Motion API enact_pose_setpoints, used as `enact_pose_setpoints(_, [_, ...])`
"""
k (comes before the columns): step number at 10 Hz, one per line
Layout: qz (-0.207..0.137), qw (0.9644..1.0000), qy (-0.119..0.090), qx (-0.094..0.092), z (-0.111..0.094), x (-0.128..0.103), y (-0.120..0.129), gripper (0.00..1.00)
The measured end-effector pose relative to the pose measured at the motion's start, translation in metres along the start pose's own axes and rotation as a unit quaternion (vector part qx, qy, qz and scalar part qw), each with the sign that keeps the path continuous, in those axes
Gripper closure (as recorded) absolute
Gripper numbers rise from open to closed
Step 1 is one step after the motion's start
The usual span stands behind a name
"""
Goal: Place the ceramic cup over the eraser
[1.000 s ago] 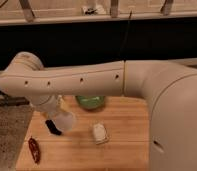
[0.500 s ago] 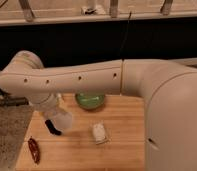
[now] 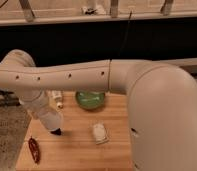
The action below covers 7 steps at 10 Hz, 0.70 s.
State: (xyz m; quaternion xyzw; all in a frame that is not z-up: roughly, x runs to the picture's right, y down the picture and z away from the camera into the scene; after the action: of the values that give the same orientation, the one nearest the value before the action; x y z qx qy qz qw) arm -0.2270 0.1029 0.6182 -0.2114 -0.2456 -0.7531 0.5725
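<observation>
A green ceramic cup stands on the wooden table at the back, partly hidden by my arm. A white eraser lies flat near the table's middle, in front of the cup. My gripper hangs at the end of the white wrist, high over the left part of the table. It is left of the eraser and in front-left of the cup, and only its dark tip shows below the wrist. It touches neither the cup nor the eraser.
A red chili pepper lies at the table's front left corner. A small white and yellow object stands left of the cup, behind my wrist. My large white arm spans the view, with a dark counter front behind it.
The wrist and gripper have dropped slightly toward the table. The cup, eraser and pepper have not moved.
</observation>
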Motion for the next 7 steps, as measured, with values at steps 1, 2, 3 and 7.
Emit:
enact_pose_setpoints(1, [-0.003,1.0000,-0.001,0.005,0.001,0.004,-0.004,1.00])
enact_pose_setpoints(2, [-0.007,1.0000,-0.003,0.006,0.001,0.008,-0.009,1.00])
enact_pose_setpoints(3, [-0.012,0.9999,-0.005,0.006,0.001,0.010,-0.013,1.00])
enact_pose_setpoints(7, [-0.021,0.9997,-0.009,-0.003,0.002,0.019,-0.018,1.00])
